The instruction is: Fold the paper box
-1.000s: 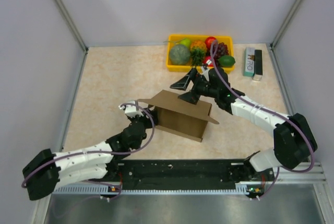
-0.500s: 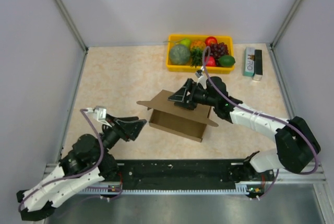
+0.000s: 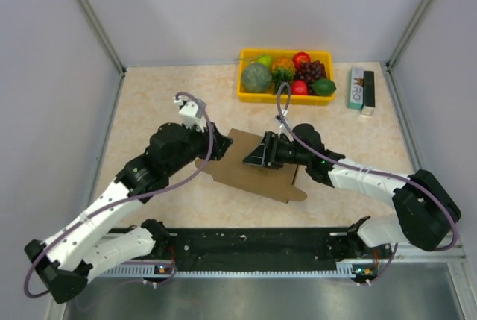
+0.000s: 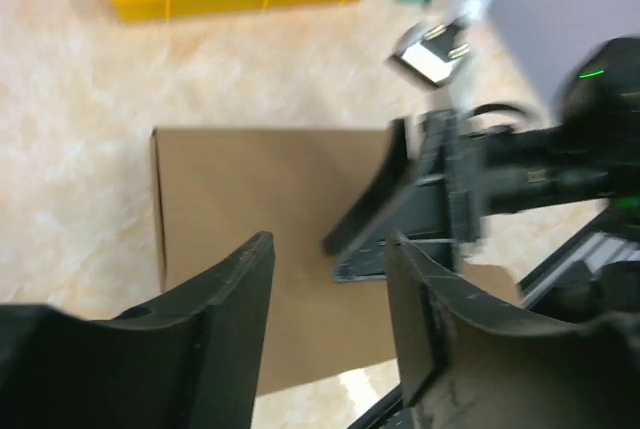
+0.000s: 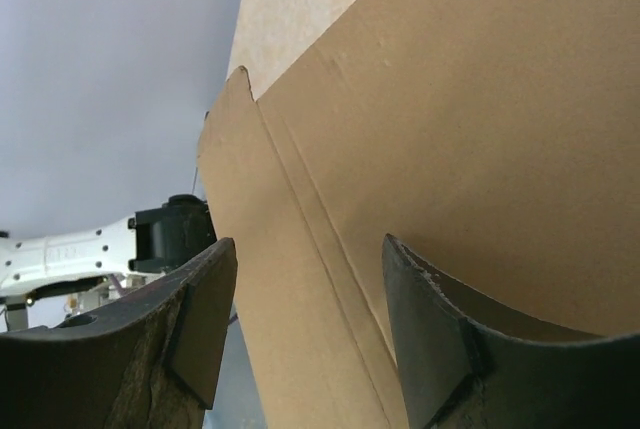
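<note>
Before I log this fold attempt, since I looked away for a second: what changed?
The paper box, standing open a second ago, now looks closed. The left gripper pulled back toward its base, then swung in to the box's left end, open. The right gripper stayed over the box, lower, open. The fruit tray and small carton stayed put.

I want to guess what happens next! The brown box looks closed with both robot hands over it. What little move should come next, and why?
Probably the left fingers should dip to the paper box's left edge and pinch it. They hang open above the cardboard, holding nothing, while the right fingers are spread open over its middle.
</note>
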